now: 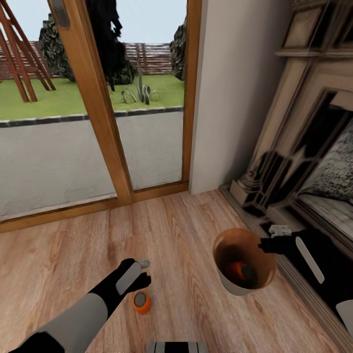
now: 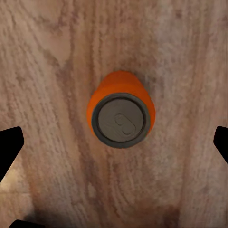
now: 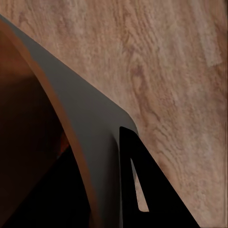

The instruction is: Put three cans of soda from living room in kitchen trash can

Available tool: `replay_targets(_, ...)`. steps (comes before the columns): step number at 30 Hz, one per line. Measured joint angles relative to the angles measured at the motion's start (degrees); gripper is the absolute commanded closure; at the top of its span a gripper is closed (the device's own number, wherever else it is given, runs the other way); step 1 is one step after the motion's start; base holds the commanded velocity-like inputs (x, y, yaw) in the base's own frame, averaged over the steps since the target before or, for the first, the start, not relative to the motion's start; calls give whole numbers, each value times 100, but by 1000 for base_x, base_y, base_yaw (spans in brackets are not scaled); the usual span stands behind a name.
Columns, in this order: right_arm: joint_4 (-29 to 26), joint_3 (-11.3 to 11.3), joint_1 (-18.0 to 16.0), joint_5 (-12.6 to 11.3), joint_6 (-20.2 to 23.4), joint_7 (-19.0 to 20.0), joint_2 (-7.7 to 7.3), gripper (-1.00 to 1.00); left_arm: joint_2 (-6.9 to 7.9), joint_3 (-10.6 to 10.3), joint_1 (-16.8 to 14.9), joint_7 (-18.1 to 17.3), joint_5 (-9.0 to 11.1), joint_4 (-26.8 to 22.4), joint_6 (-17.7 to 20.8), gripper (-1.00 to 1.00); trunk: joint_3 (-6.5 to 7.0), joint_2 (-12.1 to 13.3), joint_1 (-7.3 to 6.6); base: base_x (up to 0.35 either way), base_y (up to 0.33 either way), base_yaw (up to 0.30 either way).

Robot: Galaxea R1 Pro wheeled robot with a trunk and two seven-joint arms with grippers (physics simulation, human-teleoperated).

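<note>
— Where's the left end effector right now?

— Hanging over the wooden floor, fingers spread wide and released, nothing between them. Straight beneath it an orange soda can stands upright on the boards, its grey top facing up; in the left wrist view the can sits midway between the two dark fingertips, touching neither.

— And the right end effector?

— Clenched on the rim of the trash can, one finger on the outside of the grey wall. The bin is tilted, its glossy brown inside open to me.

— Anything in it?

— Yes, an orange can lies at the bottom its grey top end showing dark.

— What's around?

— The fireplace just beyond the right end effector, a glass door onto a lawn further ahead.
</note>
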Motion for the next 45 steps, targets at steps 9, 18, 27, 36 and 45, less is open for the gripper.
replay_targets(9, -27, 3, 6, 14, -3, -2, 0, 100, -56, -6, -284, 18, -23, 90, 18, -100, -199, -12, 23, 0, 0, 0)
replay_targets(18, -230, -36, 16, -62, -3, -2, -120, 100, -56, -36, -326, -52, -21, 307, -51, -100, -398, -24, 46, 0, 0, 0)
replay_targets(27, -471, -40, 27, -87, 2, 9, -285, 100, -52, -47, -318, -127, -28, 419, -78, -100, -598, -36, 70, 0, 0, 0)
replay_targets(36, -489, -32, 27, -68, -1, 8, -290, 100, -44, -58, -499, -455, -41, 414, -89, -100, -797, -48, 93, 0, 0, 0)
replay_targets(45, -582, -32, 90, -53, -3, 7, -290, 100, -15, -63, -545, -478, -48, 413, -90, -100, -997, -60, 116, 0, 0, 0)
